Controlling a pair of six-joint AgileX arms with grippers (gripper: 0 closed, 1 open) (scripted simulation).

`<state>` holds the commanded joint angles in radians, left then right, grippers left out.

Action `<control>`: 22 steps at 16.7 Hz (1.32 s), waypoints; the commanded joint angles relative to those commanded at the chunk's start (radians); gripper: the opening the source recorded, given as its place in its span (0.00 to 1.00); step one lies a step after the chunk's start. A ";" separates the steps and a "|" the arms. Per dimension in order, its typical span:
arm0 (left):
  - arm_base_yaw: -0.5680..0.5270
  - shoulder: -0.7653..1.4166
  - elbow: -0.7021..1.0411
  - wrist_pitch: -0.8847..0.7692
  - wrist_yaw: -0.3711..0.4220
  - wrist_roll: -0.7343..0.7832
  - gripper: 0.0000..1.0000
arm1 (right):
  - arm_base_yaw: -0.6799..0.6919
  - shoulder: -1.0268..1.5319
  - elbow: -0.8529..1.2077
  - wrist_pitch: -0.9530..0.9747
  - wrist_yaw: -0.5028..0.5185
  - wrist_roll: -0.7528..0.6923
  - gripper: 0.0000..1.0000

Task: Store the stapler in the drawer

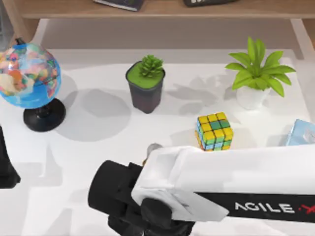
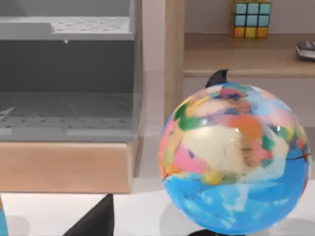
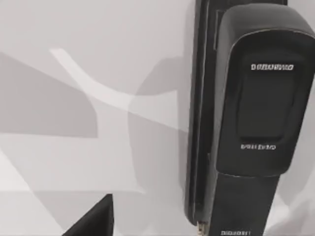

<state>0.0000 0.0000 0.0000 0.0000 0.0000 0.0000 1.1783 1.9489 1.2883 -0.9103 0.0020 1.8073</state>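
From above, the right arm [image 1: 211, 182] is reaching across the table's near edge [image 1: 59, 216], with globe [image 1: 29, 76], potted succulent [image 1: 146, 83] and cube [image 1: 215, 131] standing behind. The left wrist view is facing the open drawer [image 2: 66, 123] beside the globe. In the right wrist view, the black stapler [image 3: 251, 113] is lying flat on the table, close below; whether this pincer is gripping, I cannot tell.

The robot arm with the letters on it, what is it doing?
That is the right arm, reaching across the front of the white table. Its wrist camera looks straight down at a black stapler lying on the table, close below it, so it seems to be going for the stapler, which is not in any drawer yet. The left arm sits at the table's left edge near the globe.
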 joint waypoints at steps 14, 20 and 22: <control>0.000 0.000 0.000 0.000 0.000 0.000 1.00 | -0.058 0.056 -0.033 0.091 0.000 -0.057 0.70; 0.000 0.000 0.000 0.000 0.000 0.000 1.00 | -0.058 0.056 -0.033 0.091 0.000 -0.057 0.25; 0.000 0.000 0.000 0.000 0.000 0.000 1.00 | -0.058 0.056 -0.033 0.091 0.000 -0.057 0.10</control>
<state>0.0000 0.0000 0.0000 0.0000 0.0000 0.0000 1.1202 2.0044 1.2557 -0.8197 0.0018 1.7499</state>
